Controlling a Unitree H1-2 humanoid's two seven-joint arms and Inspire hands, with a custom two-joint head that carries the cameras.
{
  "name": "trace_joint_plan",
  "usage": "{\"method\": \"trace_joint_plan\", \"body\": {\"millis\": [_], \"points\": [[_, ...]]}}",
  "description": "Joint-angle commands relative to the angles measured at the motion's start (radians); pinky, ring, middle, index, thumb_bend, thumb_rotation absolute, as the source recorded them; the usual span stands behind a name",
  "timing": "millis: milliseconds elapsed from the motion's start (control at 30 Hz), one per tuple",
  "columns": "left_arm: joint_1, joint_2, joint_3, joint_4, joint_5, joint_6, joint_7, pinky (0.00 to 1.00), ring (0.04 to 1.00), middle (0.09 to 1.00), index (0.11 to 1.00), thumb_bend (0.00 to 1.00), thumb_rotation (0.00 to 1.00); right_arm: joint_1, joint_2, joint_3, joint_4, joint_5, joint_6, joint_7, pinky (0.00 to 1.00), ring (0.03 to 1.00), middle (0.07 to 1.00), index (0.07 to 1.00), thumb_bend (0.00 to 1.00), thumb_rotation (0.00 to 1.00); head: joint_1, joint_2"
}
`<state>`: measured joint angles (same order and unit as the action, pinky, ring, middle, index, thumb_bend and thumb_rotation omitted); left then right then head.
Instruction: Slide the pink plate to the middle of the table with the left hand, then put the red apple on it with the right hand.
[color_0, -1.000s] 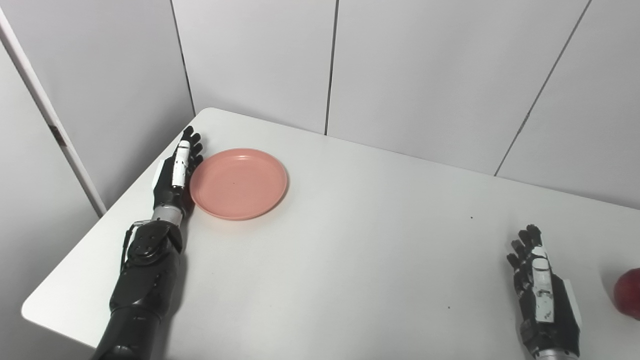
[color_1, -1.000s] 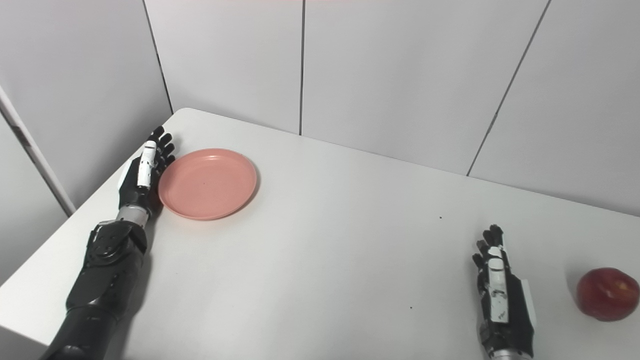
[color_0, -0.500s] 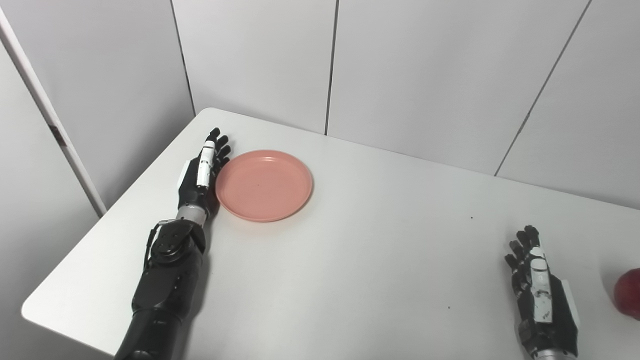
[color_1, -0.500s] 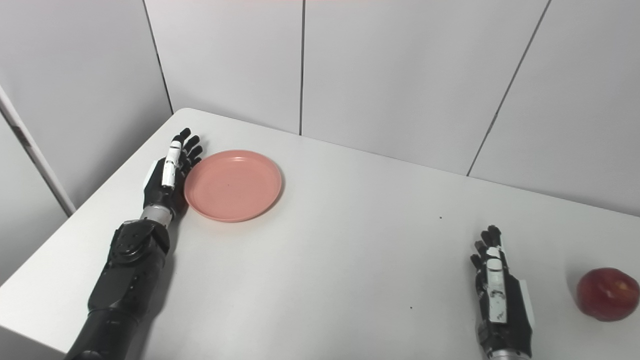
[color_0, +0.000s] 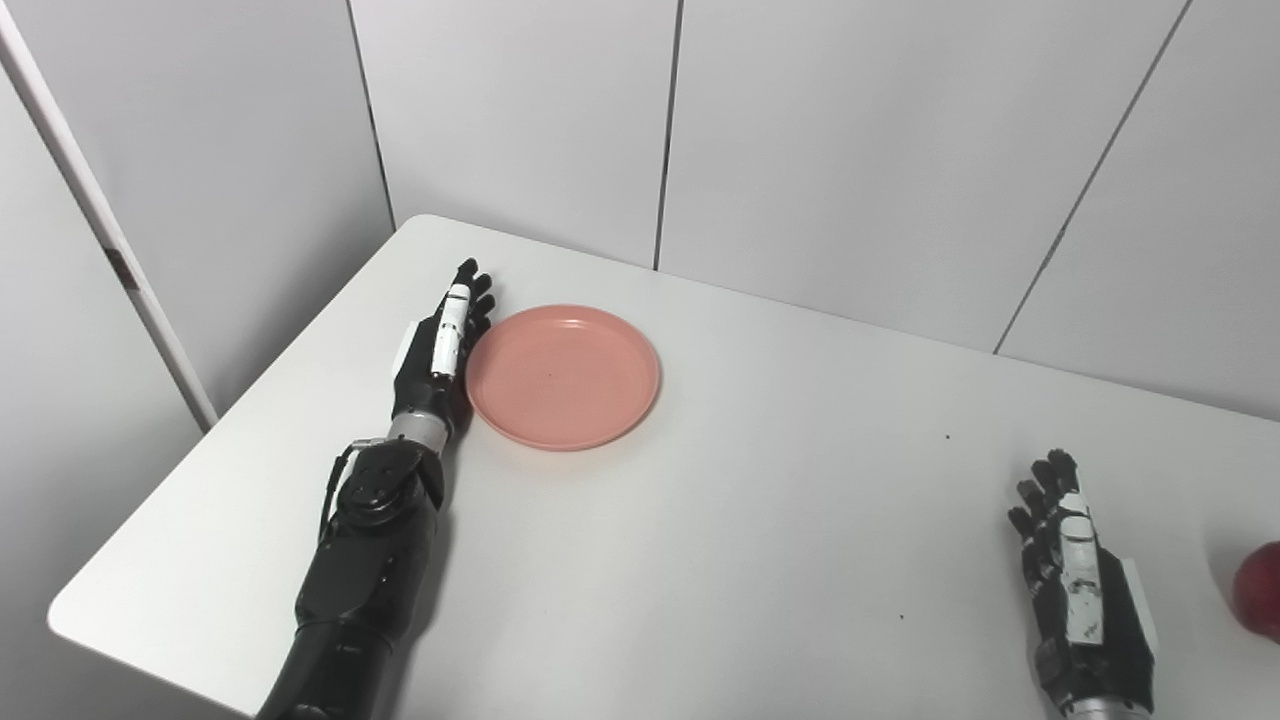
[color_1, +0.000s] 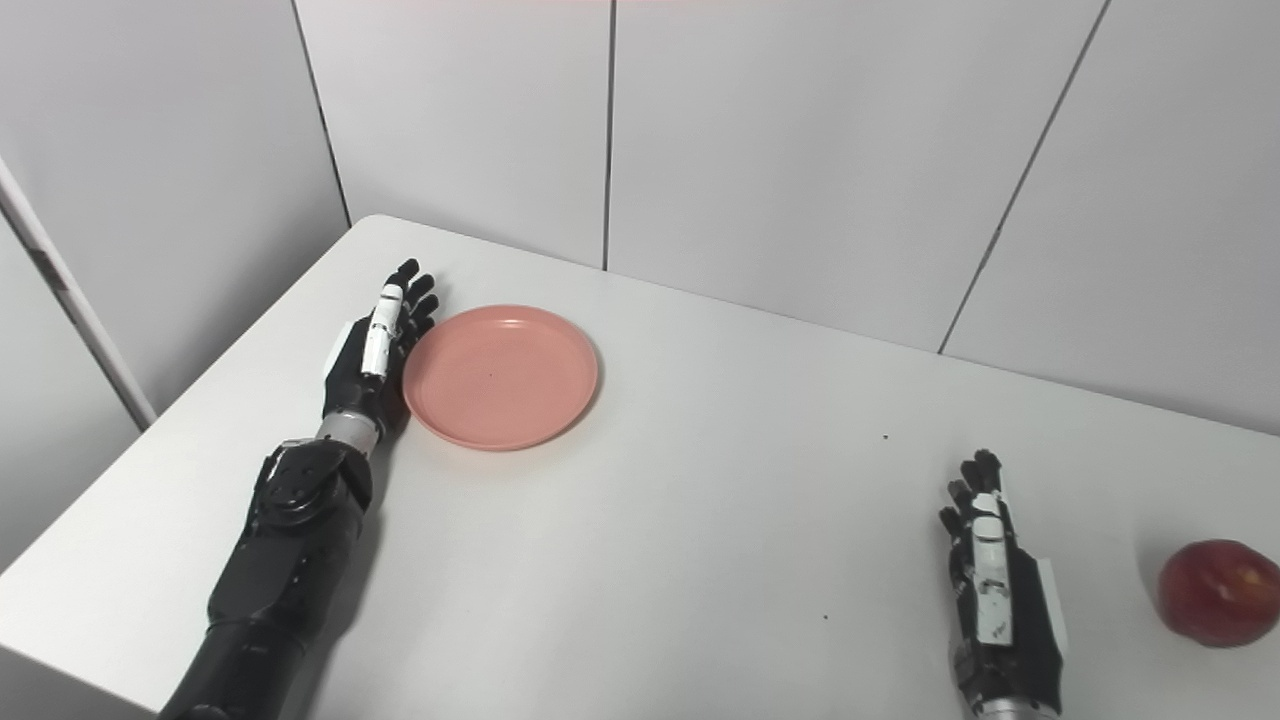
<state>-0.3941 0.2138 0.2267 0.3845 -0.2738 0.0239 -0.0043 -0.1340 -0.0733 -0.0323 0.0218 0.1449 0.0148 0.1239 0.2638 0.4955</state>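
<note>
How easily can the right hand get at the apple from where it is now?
Probably easily: the right hand lies open on the table, the apple just to its right, with only bare tabletop between them.

White table (color_0: 700, 560) against pale grey panelled walls (color_0: 850, 150).

Bright, even, diffuse light fills both views, and the focus is sharp throughout. Soft, faint shadows sit close under the pink plate (color_0: 562, 377) and the arms on the white table (color_0: 760, 560), without harsh glare.
</note>
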Motion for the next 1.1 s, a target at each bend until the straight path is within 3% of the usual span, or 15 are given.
{"method": "trace_joint_plan", "body": {"millis": [0,1067], "points": [[-0.028,-0.029,-0.038,0.020,0.011,0.022,-0.032,0.99,0.972,0.970,0.960,0.34,1.00,-0.019,0.000,0.000,-0.031,0.005,-0.013,0.003,1.00,1.000,1.000,1.000,0.21,1.00,-0.003,0.003],[-0.051,-0.109,-0.161,0.060,0.047,0.007,-0.077,0.94,0.936,0.943,0.931,0.38,1.00,-0.016,0.025,0.011,-0.061,-0.015,0.008,-0.027,1.00,1.000,1.000,1.000,0.22,1.00,-0.050,0.040]]}}
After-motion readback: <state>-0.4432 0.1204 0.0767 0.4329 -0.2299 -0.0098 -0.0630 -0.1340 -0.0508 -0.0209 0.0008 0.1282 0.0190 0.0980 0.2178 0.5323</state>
